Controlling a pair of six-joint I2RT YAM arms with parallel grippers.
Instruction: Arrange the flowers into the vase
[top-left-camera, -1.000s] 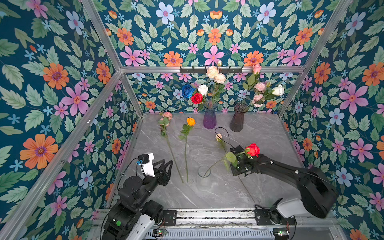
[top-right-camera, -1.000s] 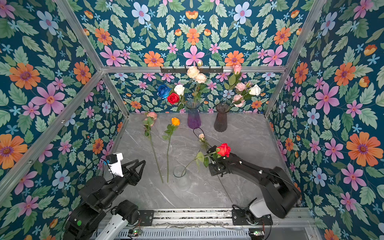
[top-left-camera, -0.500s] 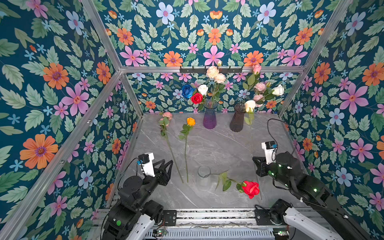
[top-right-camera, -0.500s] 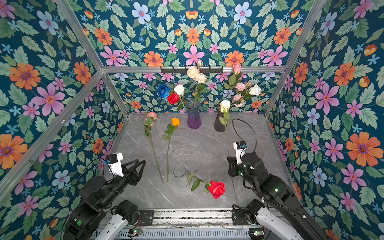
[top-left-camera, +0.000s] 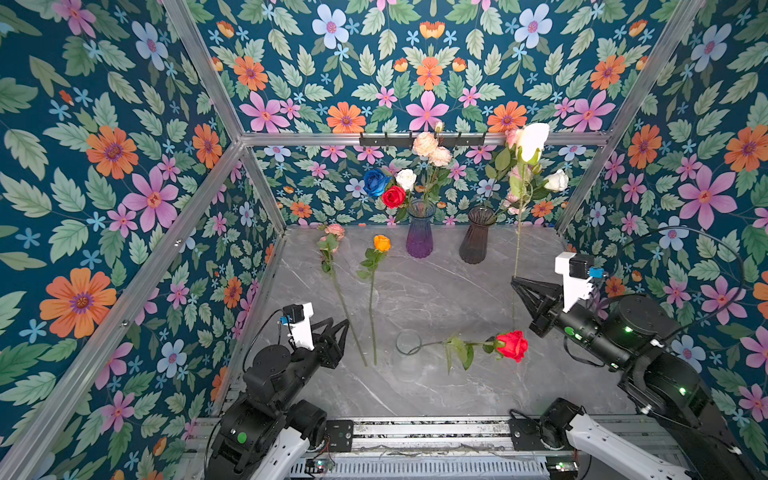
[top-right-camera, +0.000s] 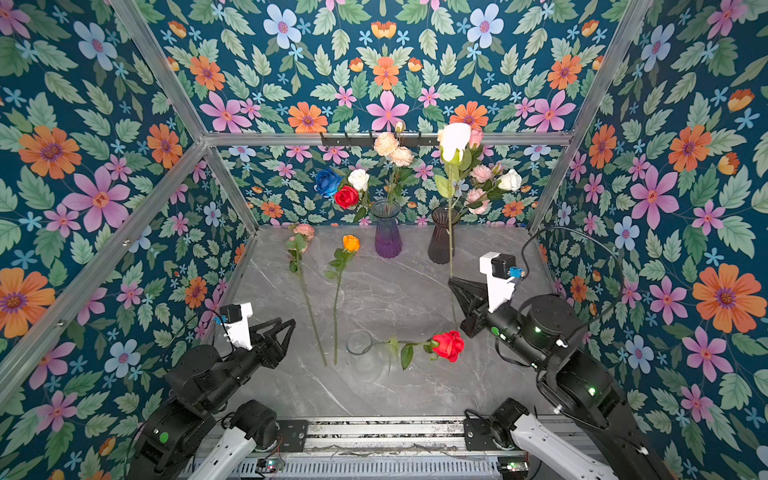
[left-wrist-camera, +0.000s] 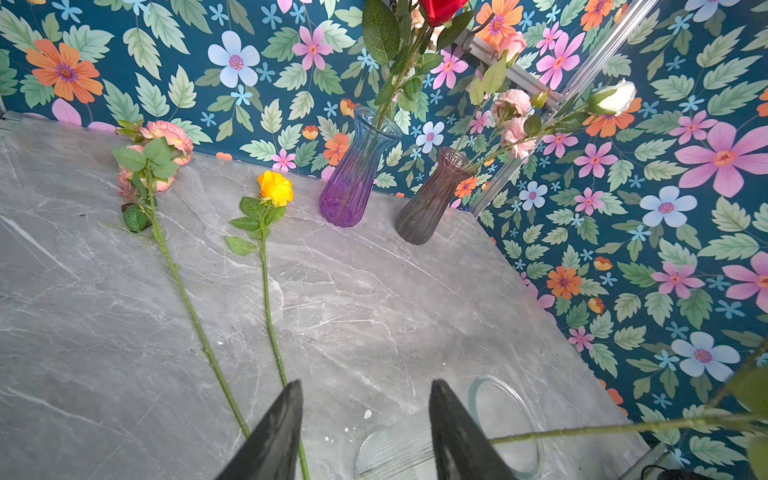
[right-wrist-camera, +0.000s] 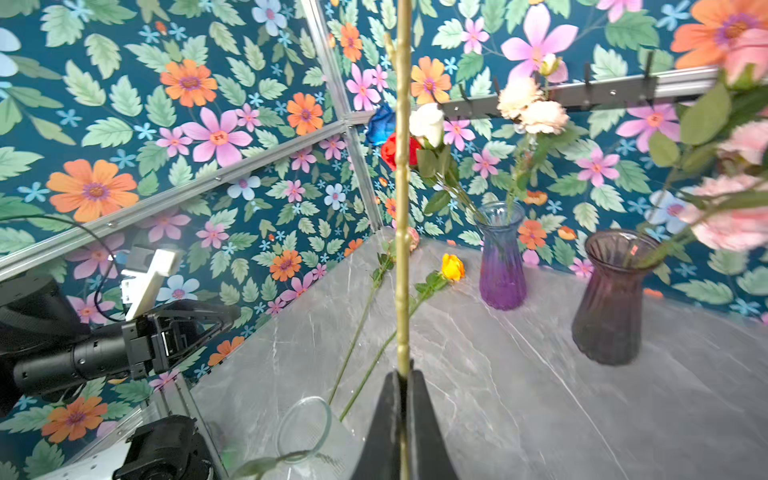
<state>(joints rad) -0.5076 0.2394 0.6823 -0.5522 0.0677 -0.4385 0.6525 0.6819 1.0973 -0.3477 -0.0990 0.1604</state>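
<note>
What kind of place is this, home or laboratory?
Likely a robot test cell, not a home: an aluminium frame holds flowered wall panels, and two robot arms sit on a base rail.

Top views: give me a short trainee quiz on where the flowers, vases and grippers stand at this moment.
1. True or false: the right gripper is shut on the stem of the white rose, which stands upright.
2. The clear vase is: A) upright, B) lying on its side, C) upside down.
3. In both top views, how many flowers lie on the table left of the purple vase?

Key: 1 true. 2 A. 3 two, the pink flower and the orange rose.
</note>
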